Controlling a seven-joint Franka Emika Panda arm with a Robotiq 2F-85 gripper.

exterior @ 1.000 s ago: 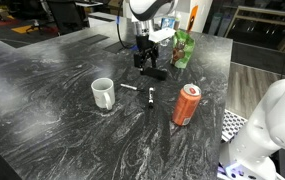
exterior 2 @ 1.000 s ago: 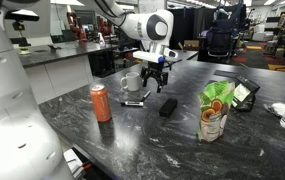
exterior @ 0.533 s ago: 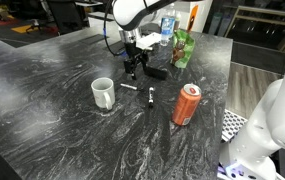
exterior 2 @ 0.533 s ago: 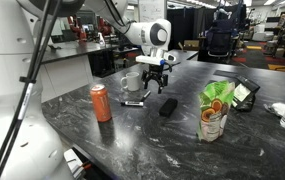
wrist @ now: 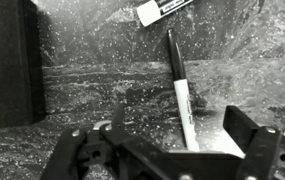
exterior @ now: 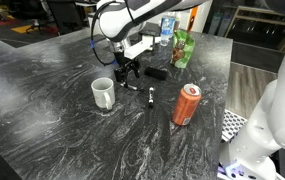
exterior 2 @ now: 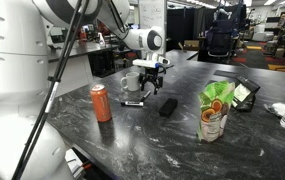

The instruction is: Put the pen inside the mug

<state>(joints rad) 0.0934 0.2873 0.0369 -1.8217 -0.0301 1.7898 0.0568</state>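
The pen (exterior: 129, 87) is a thin pale stick lying flat on the dark marbled table, just right of the white mug (exterior: 103, 93). In the wrist view the pen (wrist: 180, 95) lies lengthwise between my jaws, dark end away from me. My gripper (exterior: 125, 72) is open and empty, hovering close over the pen, and in the wrist view its fingers (wrist: 167, 150) stand apart on either side of it. The mug (exterior 2: 131, 83) stands upright beside the gripper (exterior 2: 149, 82).
A black marker (exterior: 151, 97) with a pale band lies near the pen and shows in the wrist view (wrist: 162, 10). A flat black block (exterior: 155, 73), an orange-red can (exterior: 187, 104) and a green bag (exterior: 184, 48) stand nearby. The block (wrist: 7, 60) fills the wrist view's left side.
My gripper has moved away from the black block toward the mug and come down over the pen. The objects have not moved.
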